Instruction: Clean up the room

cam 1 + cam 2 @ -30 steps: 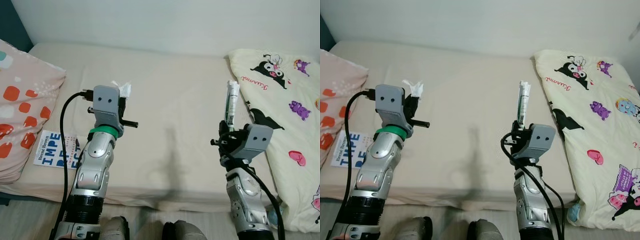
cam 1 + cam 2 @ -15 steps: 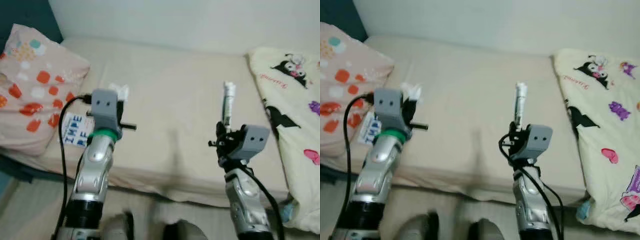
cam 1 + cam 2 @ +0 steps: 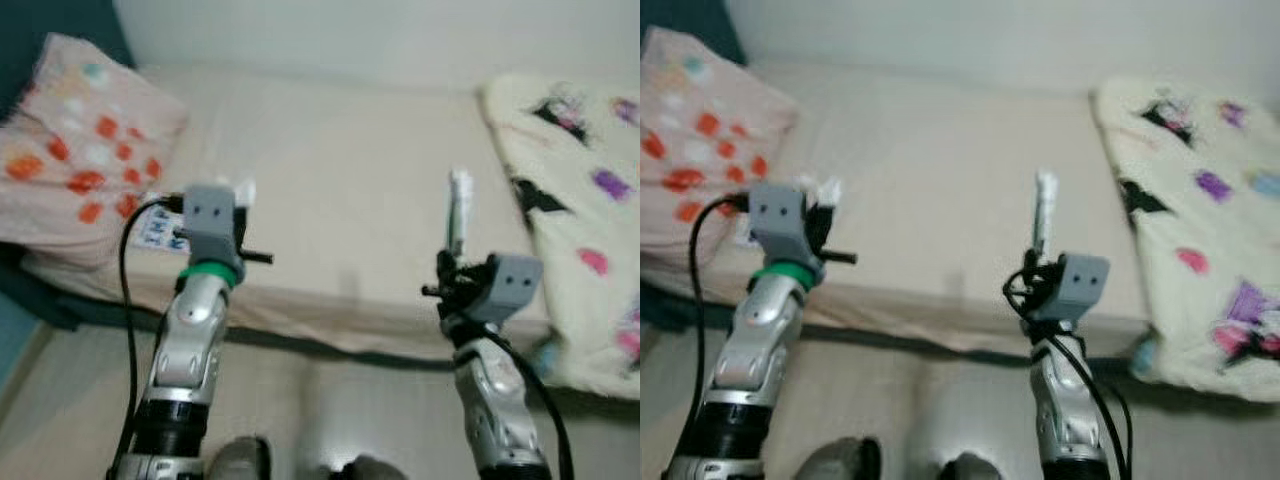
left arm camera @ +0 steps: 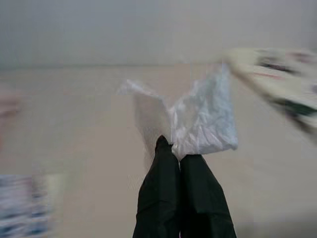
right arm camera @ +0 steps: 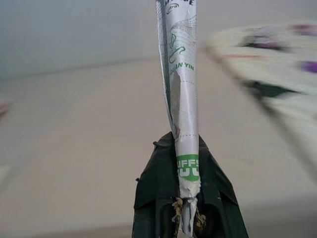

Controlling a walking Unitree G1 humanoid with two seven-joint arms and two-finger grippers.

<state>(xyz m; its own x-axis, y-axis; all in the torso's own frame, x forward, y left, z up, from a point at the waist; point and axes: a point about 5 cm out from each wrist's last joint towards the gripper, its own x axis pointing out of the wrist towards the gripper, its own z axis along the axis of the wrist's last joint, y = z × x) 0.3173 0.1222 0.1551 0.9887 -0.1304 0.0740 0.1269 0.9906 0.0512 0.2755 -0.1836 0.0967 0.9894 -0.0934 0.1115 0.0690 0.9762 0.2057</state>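
Nearest, pale beige floor (image 3: 330,400), blurred, with two dark rounded shapes at the lower edge. Both silver arms rise from there, in front of the bed edge. Left tool (image 4: 171,148) is clamped shut on a crumpled white plastic wrapper (image 4: 200,116), held up above the near left part of the bed. Right tool (image 5: 185,163) is closed around the lower end of a long silver-white snack wrapper with green print (image 5: 179,74), standing upright over the near right part of the bed. Beyond: bed with plain cream sheet (image 3: 350,190), wide and flat. White-and-blue printed book (image 3: 160,228) lies on the sheet near the left edge, just beside the pink pillow with orange spots (image 3: 85,150). Cream blanket with black and purple cartoon prints (image 3: 580,190) covers the right side. Farthest, pale wall (image 3: 350,35); dark teal surface at far left.
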